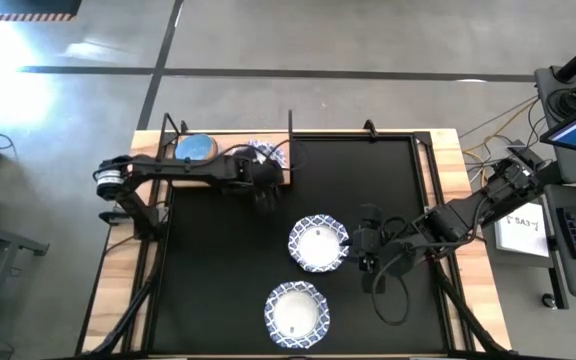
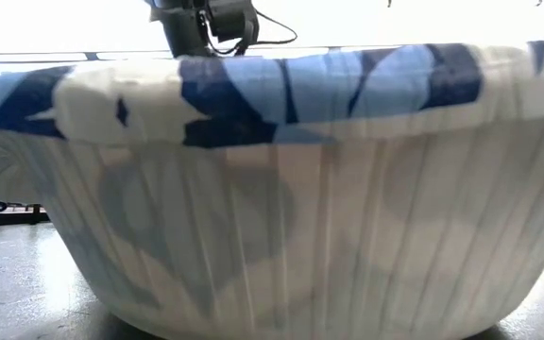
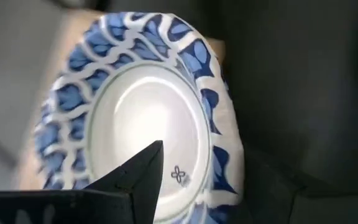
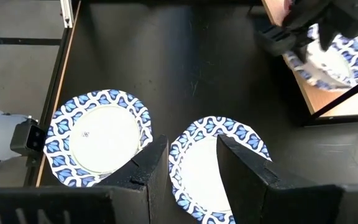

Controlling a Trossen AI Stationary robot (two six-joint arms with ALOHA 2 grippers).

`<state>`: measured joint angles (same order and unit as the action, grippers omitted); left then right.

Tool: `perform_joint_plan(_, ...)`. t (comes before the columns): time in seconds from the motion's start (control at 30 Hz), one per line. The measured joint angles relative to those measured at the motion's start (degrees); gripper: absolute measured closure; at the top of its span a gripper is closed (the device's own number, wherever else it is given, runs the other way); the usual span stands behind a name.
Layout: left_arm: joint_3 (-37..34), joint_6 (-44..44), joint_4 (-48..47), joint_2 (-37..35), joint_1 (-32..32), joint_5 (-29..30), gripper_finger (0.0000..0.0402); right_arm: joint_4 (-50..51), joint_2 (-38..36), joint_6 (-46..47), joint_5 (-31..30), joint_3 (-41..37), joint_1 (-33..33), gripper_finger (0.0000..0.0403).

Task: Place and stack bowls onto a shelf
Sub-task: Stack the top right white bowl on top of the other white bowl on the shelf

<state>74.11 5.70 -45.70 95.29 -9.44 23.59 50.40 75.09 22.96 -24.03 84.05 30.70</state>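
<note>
A white bowl with a blue patterned rim (image 1: 264, 152) is tilted over the right end of the light-wood shelf (image 1: 190, 183), and my left gripper (image 1: 262, 180) is shut on it. A small blue bowl (image 1: 196, 148) sits on the shelf's left part. Two more blue-rimmed white bowls rest on the black mat, one in the middle (image 1: 317, 242) and one nearer the front edge (image 1: 296, 312). My right gripper (image 4: 191, 163) is open. One finger stands outside the middle bowl's (image 4: 219, 163) rim and one over its inside; whether they touch it, I cannot tell. My left gripper holds the blue-rimmed bowl by its rim (image 4: 303, 59). One finger (image 3: 138, 171) lies on the white inside; the other is hidden behind the bowl wall. The fingers come from the table's near-left side. The bowl (image 3: 142, 112) is tilted over the shelf board (image 4: 347, 102).
Thin black posts (image 1: 290, 128) rise at the shelf's corners, close to the held bowl. The black mat (image 1: 378, 180) lies bare between the shelf and the middle bowl. The near bowl (image 2: 281, 189) fills the low view. Cables and a keyboard lie off the table's right edge.
</note>
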Motion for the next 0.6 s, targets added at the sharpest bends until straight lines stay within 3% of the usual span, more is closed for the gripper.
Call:
perform_joint_plan(0.13, 0.0, 0.16, -2.01, 0.02, -1.21, 6.08, 0.0223, 0.01, 0.0, 0.49, 0.01, 0.0, 0.0, 0.0278)
perform_joint_plan(0.47, 0.0, 0.32, -2.01, 0.04, -2.6, 8.76, 0.0223, 0.12, 0.02, 2.62, 0.02, 0.0, 0.0, 0.0275)
perform_joint_plan(0.53, 0.0, 0.19, -1.98, 0.04, -2.59, 6.6, 0.0223, 0.12, 0.02, 2.61, 0.02, 0.0, 0.0, 0.0273)
perform_joint_plan(0.6, 0.0, -1.2, -1.95, -0.06, -2.62, 0.02, 0.0223, 0.12, 0.02, 2.6, 0.02, 0.0, 0.0, 0.0273)
